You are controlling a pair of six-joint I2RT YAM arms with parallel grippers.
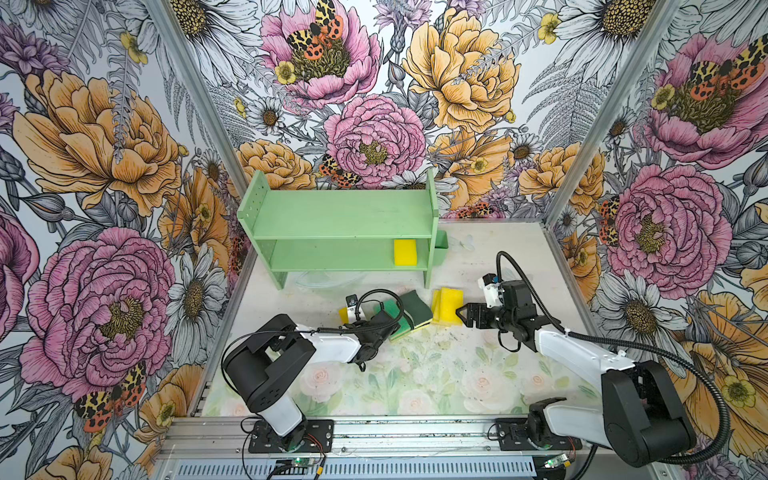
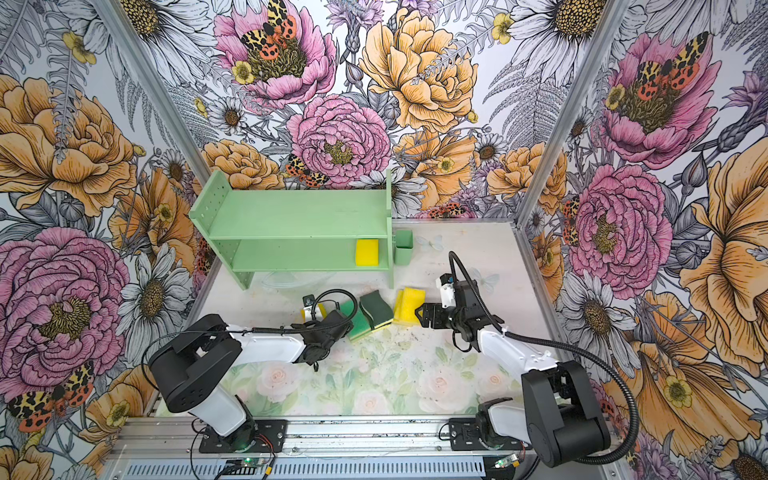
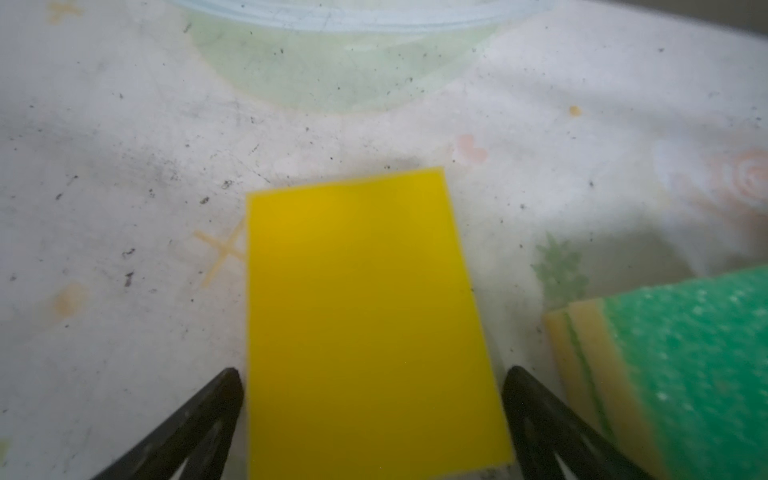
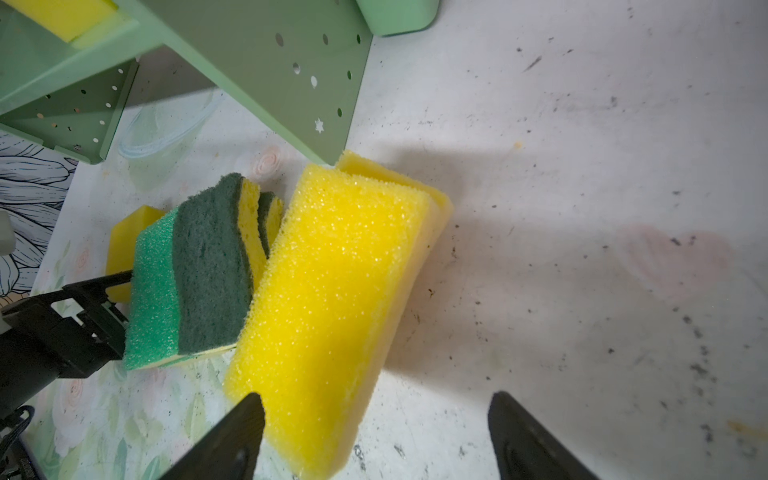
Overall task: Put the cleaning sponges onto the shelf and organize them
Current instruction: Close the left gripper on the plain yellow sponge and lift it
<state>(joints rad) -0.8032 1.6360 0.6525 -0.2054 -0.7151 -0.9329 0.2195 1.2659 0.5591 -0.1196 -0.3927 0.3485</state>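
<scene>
Twin robot arms, the left arm (image 1: 332,343) and the right arm (image 1: 582,357), pair glossy white link shells with bulky matte-black joint housings dotted with small holes. Each rises from a black slotted base plate (image 1: 320,432). A ribbed black conduit (image 1: 728,415) sweeps round the right arm's far-right side, and a thinner black cable (image 1: 378,291) arcs above the left wrist. A white camera housing (image 1: 489,286) caps the right wrist. The black triangular fingers (image 4: 232,440) have cut-out centres.
</scene>
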